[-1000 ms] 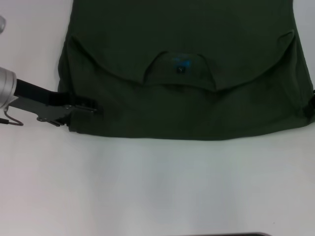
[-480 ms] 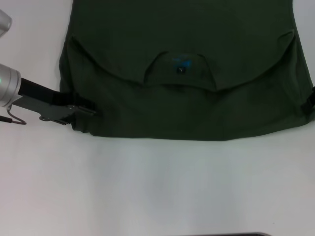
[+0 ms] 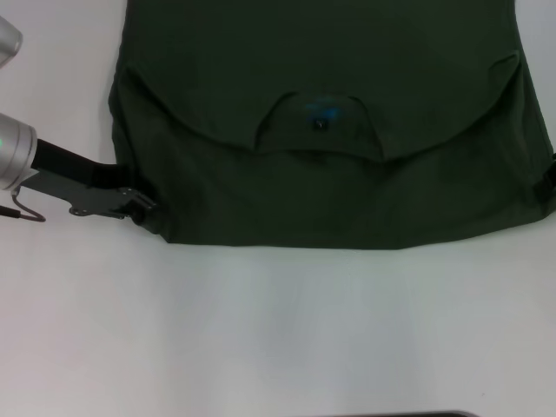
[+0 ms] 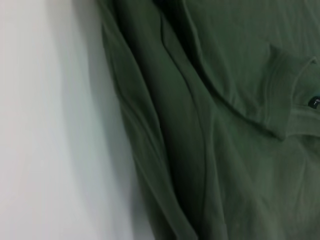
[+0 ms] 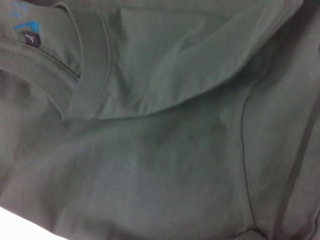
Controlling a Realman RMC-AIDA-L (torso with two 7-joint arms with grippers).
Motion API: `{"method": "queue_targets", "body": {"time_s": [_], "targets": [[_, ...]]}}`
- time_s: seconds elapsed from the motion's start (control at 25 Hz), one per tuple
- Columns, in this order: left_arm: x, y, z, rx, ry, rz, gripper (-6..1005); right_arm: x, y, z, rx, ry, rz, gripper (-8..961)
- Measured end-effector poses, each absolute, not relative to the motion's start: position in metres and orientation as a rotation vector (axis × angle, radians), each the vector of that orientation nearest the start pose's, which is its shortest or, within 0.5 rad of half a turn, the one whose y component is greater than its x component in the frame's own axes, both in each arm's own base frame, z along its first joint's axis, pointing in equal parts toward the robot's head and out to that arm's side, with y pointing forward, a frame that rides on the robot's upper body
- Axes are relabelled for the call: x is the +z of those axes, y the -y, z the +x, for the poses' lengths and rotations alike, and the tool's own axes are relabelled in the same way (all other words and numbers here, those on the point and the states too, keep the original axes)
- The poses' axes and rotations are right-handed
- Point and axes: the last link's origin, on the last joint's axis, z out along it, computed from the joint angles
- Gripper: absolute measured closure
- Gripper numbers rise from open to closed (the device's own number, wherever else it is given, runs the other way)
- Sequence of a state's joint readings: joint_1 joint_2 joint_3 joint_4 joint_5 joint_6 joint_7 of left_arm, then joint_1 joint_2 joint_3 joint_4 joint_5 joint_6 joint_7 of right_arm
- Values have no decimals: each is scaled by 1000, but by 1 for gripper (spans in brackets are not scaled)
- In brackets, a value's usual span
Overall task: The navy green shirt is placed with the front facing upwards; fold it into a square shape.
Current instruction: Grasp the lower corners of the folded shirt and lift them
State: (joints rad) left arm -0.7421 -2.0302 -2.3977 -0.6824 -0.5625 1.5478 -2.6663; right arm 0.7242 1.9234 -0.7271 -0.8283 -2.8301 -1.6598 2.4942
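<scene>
The navy green shirt (image 3: pixel 330 174) lies across the white table, its collar end folded toward me, with the teal-and-black label (image 3: pixel 320 117) showing in the round neck opening. My left gripper (image 3: pixel 144 208) is at the shirt's near left corner, closing on the bunched edge of the cloth. In the left wrist view that edge of the shirt (image 4: pixel 170 150) runs in long creases beside bare table. My right gripper (image 3: pixel 549 181) barely shows at the shirt's right edge. The right wrist view is filled by the shirt (image 5: pixel 175 160), with its collar and label (image 5: pixel 27 31).
White table (image 3: pixel 278 330) stretches bare between the shirt's near edge and me, and a strip of it shows to the left of the shirt. A dark object (image 3: pixel 400 414) peeks in at the frame's bottom edge.
My left gripper has been closing. The shirt's near left corner has pulled in and now runs slanted instead of square. The right gripper has barely shifted.
</scene>
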Motion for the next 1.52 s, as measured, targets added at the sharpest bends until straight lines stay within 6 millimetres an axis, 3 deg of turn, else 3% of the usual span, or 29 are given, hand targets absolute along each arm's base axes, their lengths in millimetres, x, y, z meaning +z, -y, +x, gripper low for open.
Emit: {"method": "queue_targets", "body": {"time_s": [0.36, 0.68, 0.88, 1.52], "targets": [[2, -354, -263, 101, 2049, -2250, 968, 82, -358, 302, -446, -1707, -2223, 919], [6, -346, -259, 227, 2032, -2341, 967, 82, -353, 301, -474, -1715, -2255, 919], [3, -331, -258, 388, 2034, -2416, 967, 80, -343, 300, -530, -1739, -2304, 919], [6, -299, -266, 586, 2115, -2466, 968, 81, -304, 313, -654, -1858, -2364, 918]]}}
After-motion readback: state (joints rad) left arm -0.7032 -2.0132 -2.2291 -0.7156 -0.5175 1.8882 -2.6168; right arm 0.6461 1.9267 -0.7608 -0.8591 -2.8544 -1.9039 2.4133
